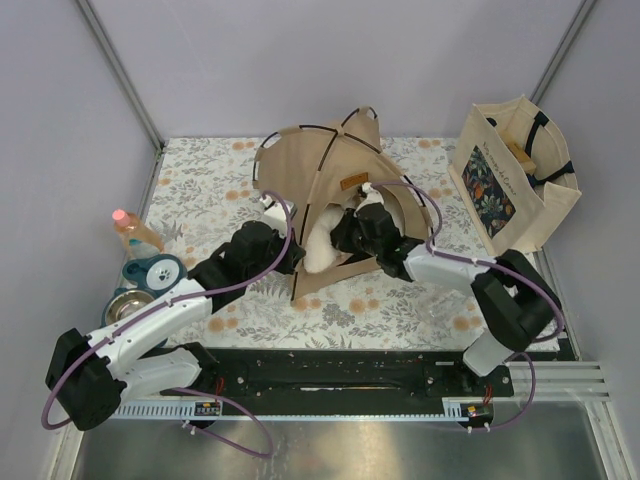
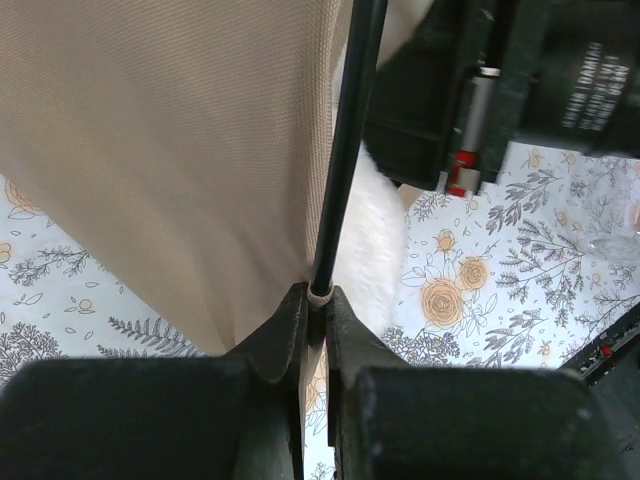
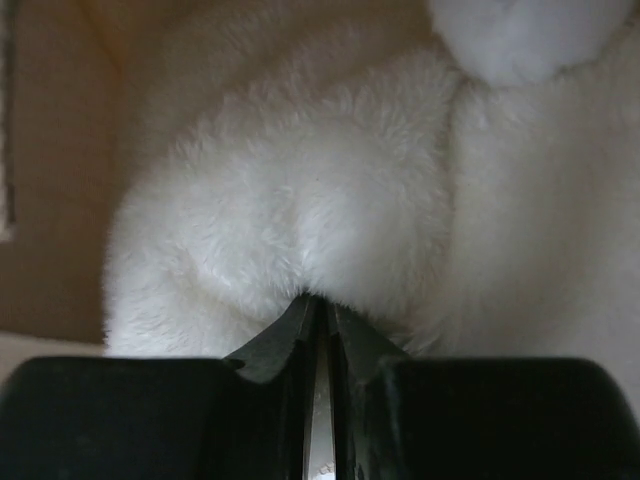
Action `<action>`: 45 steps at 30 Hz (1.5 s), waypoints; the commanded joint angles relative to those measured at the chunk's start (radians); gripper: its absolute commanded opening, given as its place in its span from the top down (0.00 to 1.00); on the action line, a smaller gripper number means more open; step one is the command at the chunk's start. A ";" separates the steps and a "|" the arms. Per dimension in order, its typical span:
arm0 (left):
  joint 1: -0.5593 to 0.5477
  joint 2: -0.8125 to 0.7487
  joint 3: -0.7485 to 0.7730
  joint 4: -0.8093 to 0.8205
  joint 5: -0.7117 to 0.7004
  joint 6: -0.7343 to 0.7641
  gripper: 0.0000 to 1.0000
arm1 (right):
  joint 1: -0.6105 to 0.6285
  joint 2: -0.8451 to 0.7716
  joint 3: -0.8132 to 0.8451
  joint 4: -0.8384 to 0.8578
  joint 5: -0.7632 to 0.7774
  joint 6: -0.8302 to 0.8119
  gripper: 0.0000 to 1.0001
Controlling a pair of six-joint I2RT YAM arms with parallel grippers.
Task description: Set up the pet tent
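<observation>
Left arm holds pet tent's pole from outside, right arm reaches inside pet tent.

Pet tent at centre of the surface, cushion in its doorway, tote bag at two o'clock, bottle at nine o'clock, bowls at eight o'clock.

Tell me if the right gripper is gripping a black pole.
No, the right gripper is closed on the white fluffy cushion alone.
</observation>
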 commanded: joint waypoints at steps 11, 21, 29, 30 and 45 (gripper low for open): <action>-0.006 -0.008 0.047 -0.028 0.038 -0.092 1.00 | 0.035 0.211 0.022 0.408 0.038 0.068 0.66; -0.003 0.004 0.078 -0.063 -0.057 -0.123 0.99 | 0.037 -0.062 -0.185 0.309 0.037 0.059 0.21; -0.004 -0.004 0.076 -0.056 -0.062 -0.114 1.00 | 0.051 -0.182 -0.239 0.264 0.008 0.044 0.48; -0.003 -0.001 0.076 -0.051 -0.051 -0.112 1.00 | 0.057 -0.159 -0.224 0.269 0.008 0.042 0.52; -0.004 -0.018 0.069 -0.033 0.104 -0.089 1.00 | 0.124 0.284 0.086 0.342 0.054 0.033 0.62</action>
